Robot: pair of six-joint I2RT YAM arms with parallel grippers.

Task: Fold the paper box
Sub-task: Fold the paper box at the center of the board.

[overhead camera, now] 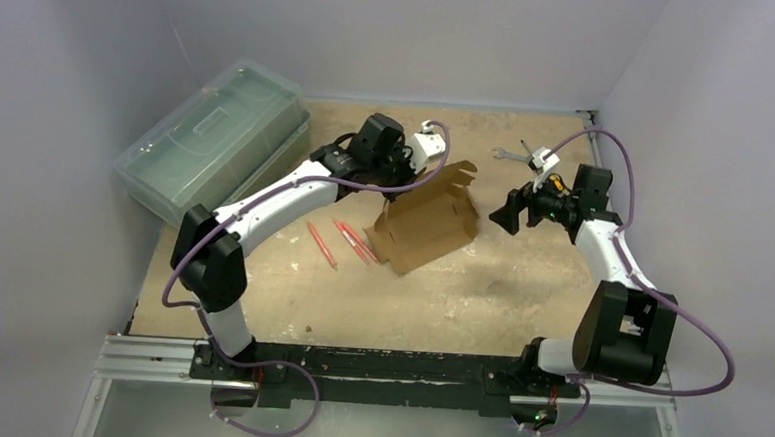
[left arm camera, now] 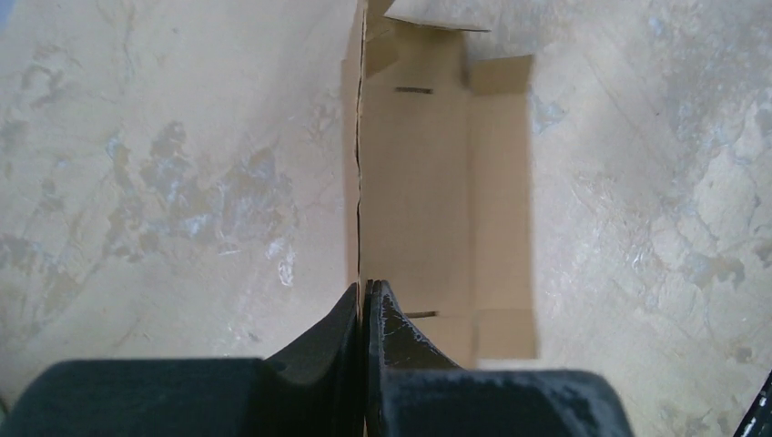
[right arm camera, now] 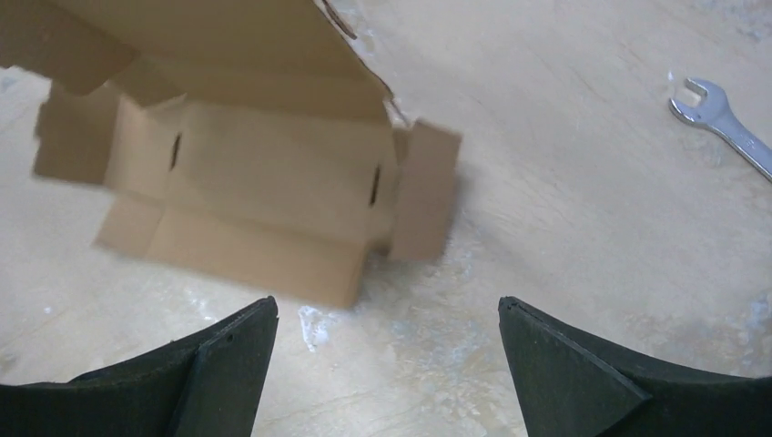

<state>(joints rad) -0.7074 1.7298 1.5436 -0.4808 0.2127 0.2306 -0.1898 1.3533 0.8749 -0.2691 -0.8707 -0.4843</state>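
Here, paper box (overhead camera: 425, 224) tilted, long axis diagonal, left claw (left arm camera: 366, 291) clenched on its edge, right claw (right arm camera: 387, 308) released.

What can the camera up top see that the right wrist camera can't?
Only the top camera shows the green plastic case, the thin red sticks lying on the table, and the left arm. Only the right wrist camera shows the inner faces of the right fingers, spread wide with nothing between them. Both show the paper box, the wrench and the sandy tabletop.
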